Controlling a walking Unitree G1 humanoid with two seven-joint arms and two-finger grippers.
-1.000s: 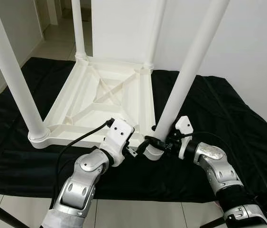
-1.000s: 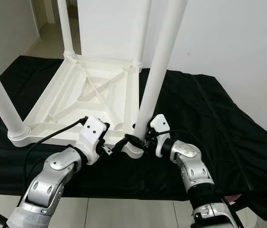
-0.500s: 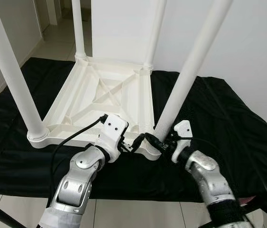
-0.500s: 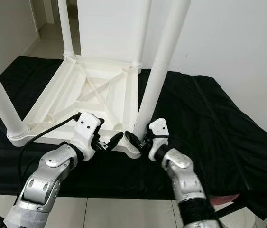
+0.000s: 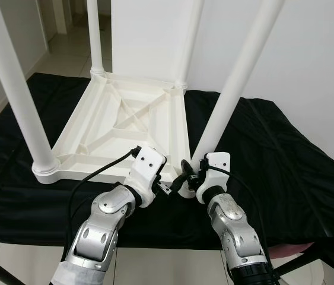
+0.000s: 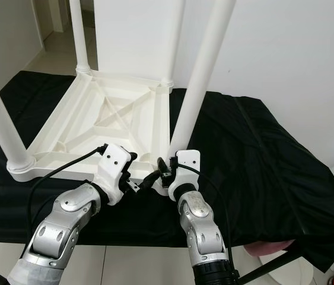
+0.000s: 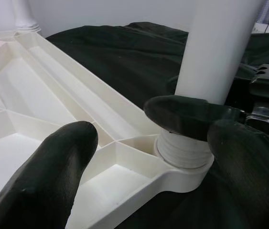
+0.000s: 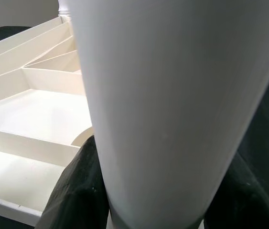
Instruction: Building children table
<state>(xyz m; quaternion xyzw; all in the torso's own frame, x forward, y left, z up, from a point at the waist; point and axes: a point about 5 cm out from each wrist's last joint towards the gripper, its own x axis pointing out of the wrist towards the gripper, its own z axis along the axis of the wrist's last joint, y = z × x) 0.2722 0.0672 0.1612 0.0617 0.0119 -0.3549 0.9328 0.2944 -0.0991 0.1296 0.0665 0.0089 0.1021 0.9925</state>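
White plastic table [image 5: 125, 127] lies upside down on the black-draped counter [image 5: 285, 154], its near edge close to the counter's rim, bare cloth to the right. Right tool [image 5: 191, 178] clasps the near-right leg [image 5: 229, 101] at its socket. Left tool [image 5: 168, 190] stands spread open beside that corner, gripping nothing.

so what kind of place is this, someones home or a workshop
Probably a home: pale tiled floor, plain white walls, and a hallway beyond. The upturned white table lies on a black cloth on a low stand.
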